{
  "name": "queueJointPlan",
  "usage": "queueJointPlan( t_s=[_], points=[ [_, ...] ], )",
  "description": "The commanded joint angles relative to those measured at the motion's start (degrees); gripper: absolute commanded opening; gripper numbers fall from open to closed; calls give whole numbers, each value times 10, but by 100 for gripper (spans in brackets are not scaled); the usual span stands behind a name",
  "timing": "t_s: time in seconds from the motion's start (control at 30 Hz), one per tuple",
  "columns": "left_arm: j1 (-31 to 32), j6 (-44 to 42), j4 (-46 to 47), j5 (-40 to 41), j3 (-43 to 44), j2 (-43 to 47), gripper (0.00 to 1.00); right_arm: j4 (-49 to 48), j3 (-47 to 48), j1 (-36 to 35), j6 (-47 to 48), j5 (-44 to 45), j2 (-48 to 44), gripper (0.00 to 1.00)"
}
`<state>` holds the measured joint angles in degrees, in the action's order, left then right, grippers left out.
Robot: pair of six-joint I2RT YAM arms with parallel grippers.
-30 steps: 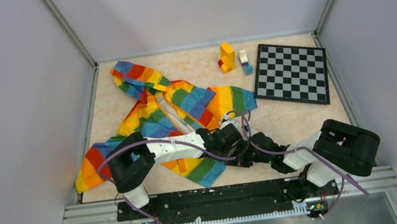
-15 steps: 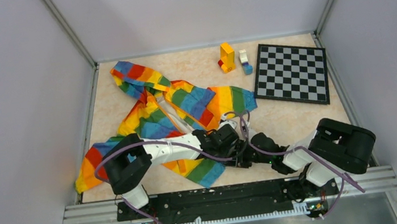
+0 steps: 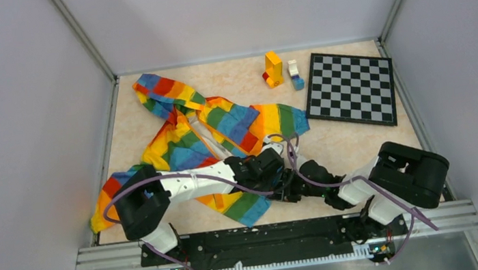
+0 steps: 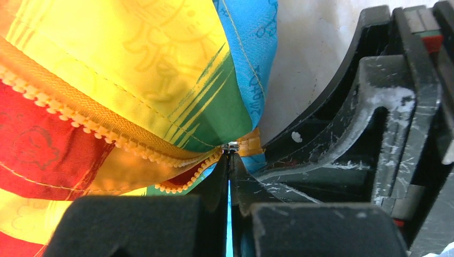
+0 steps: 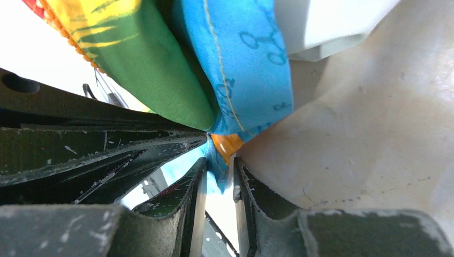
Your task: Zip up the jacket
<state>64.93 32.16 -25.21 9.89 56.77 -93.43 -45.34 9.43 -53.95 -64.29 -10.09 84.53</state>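
Observation:
The rainbow-striped jacket [image 3: 185,141] lies spread on the left half of the table, hood toward the back. Both grippers meet at its lower front corner. My left gripper [image 4: 230,159] [image 3: 281,176] is shut on the bottom end of the orange zipper strip [image 4: 80,120], where a small metal piece [image 4: 232,144] shows at the tips. My right gripper [image 5: 219,165] [image 3: 292,187] stands open by a narrow gap. The blue hem corner [image 5: 241,69] and a bit of orange tape [image 5: 226,144] hang loosely between its fingers. In the top view the arms hide this corner.
A checkerboard [image 3: 351,87] lies at the back right. An orange-yellow block stack [image 3: 273,69] and a small white-blue block [image 3: 295,73] stand beside it. Grey walls enclose the table on three sides.
My right gripper has gone from shut to a narrow opening, with the hem corner still between its fingers. The left arm's elbow has drifted left; the left grip has not changed.

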Motion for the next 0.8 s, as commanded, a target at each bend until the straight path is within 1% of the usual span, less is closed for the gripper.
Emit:
queueJointPlan(
  t_s=[0.0, 0.07, 0.1, 0.17, 0.23, 0.3, 0.33, 0.4, 0.47, 0.5, 0.57, 0.63, 0.77],
  points=[
    [-3, 6, 19, -2, -3, 24, 0, -57, -7, -14, -2, 22, 24, 24],
    [-2, 6, 22, -5, -5, 22, 0, -95, -17, -15, -14, 31, 32, 24],
    [-2, 7, 23, -7, -5, 22, 0, -102, -17, -15, -16, 35, 38, 19],
    [-3, 7, 21, -7, -6, 23, 0, -98, -12, -15, -20, 42, 50, 1],
    [-3, 11, 16, 5, -7, 26, 0, -103, -19, -16, -36, 62, 53, 0],
    [-2, 37, -15, 57, -9, 27, 0, -103, -43, -22, -71, 104, 36, 0],
    [-3, 60, -27, 90, -9, 27, 0, -77, -48, -26, -86, 127, 18, 0],
    [-3, 90, -61, 152, -9, 24, 0, 28, -36, -45, -96, 164, -43, 0],
    [-2, 104, -78, 188, -8, 21, 0, 188, 0, -75, -103, 223, -122, 0],
    [-2, 111, -85, 199, -5, 21, 0, 246, 14, -84, -104, 237, -154, 0],
    [-2, 114, -86, 216, -3, 30, 0, 285, 11, -87, -104, 240, -202, 0],
    [-3, 111, -93, 239, 2, 43, 0, 302, -2, -87, -108, 234, -228, 0],
    [-14, 92, -125, 298, 36, 69, 0, 290, -20, -94, -104, 211, -240, 0]
  ],
)
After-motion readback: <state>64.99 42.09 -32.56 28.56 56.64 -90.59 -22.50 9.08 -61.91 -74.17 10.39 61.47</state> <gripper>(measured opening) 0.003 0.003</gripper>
